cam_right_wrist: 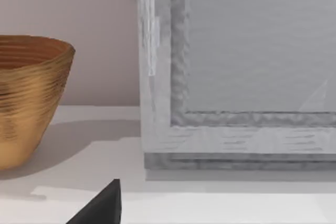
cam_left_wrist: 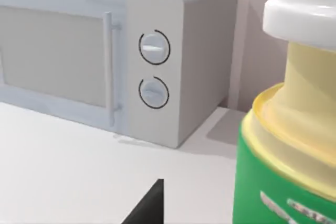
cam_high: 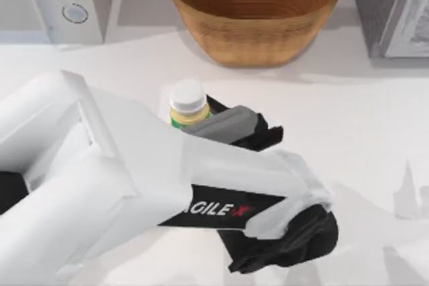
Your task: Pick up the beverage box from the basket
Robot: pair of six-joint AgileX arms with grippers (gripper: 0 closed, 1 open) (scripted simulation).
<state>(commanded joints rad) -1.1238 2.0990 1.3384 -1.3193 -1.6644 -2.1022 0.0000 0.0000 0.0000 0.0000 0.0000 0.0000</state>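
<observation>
Upright, beverage box (cam_high: 187,104) stands before basket (cam_high: 255,11).

Basket (cam_high: 255,15): rear centre of tabletop (cam_high: 348,138).
Microwave (cam_high: 57,1): rear left, beside basket.
Cabinet (cam_high: 392,8): rear right.
Beverage box (cam_high: 187,106): on tabletop, before basket, outside it.

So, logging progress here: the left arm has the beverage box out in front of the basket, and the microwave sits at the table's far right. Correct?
Not quite. In the top view the microwave sits at the far left, not the right. The rest stands: the beverage box is by the left gripper, in front of the basket.
</observation>
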